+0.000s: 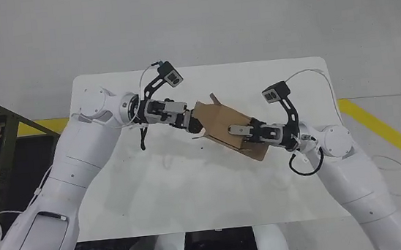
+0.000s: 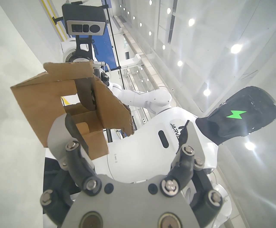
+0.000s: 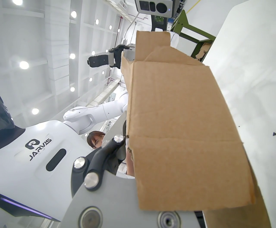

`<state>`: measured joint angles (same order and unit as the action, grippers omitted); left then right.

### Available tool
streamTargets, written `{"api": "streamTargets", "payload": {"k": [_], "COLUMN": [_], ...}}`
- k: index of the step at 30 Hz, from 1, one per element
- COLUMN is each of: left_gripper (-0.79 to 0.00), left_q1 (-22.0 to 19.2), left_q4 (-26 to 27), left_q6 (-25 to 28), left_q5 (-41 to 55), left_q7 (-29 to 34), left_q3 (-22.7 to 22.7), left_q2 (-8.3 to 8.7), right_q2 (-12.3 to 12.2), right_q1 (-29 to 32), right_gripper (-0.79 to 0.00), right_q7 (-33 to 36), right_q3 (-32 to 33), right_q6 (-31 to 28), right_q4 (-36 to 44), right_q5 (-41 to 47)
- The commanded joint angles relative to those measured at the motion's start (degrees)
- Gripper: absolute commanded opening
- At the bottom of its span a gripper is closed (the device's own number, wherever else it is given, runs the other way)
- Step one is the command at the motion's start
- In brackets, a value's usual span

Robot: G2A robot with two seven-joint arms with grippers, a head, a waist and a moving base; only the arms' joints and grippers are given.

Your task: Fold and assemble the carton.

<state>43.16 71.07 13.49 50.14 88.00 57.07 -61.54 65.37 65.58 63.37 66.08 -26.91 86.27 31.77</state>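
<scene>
Brown cardboard carton (image 1: 219, 123) over white table (image 1: 156, 196), left claw (image 1: 193, 120) wide open at one end, right claw (image 1: 239, 130) opposite, shut on the carton's edge, holding it.

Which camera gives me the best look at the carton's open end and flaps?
The left wrist view: the carton faces it open end first, so the flaps and the inside show. The right wrist view has one broad outer panel close up, hiding the opening. The top view has the whole carton, small.
</scene>
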Motion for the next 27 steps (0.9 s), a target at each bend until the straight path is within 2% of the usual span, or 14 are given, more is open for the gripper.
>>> {"api": "streamTargets", "payload": {"k": [1,15,27], "left_gripper": [0.000,0.000,0.000], "left_q1": [0.36,2.10,0.94], "left_q4": [0.21,0.80,0.43], "left_q6": [0.12,-0.57,0.02], "left_q5": [-0.42,-1.62,-0.67], "left_q7": [0.00,0.00,0.00], "left_q3": [0.61,1.99,0.88], "left_q2": [0.25,1.27,0.68], "right_q2": [-0.04,-0.25,0.21], "right_q1": [-0.07,-0.59,-0.21], "right_gripper": [-0.785,-0.785,-0.785], "right_q7": [-0.66,-5.34,-5.30], "right_q3": [0.46,2.98,0.07], "right_q6": [0.08,0.91,2.10], "right_q4": [-0.30,-2.70,-0.98], "right_q5": [-0.07,-1.02,-2.08]}}
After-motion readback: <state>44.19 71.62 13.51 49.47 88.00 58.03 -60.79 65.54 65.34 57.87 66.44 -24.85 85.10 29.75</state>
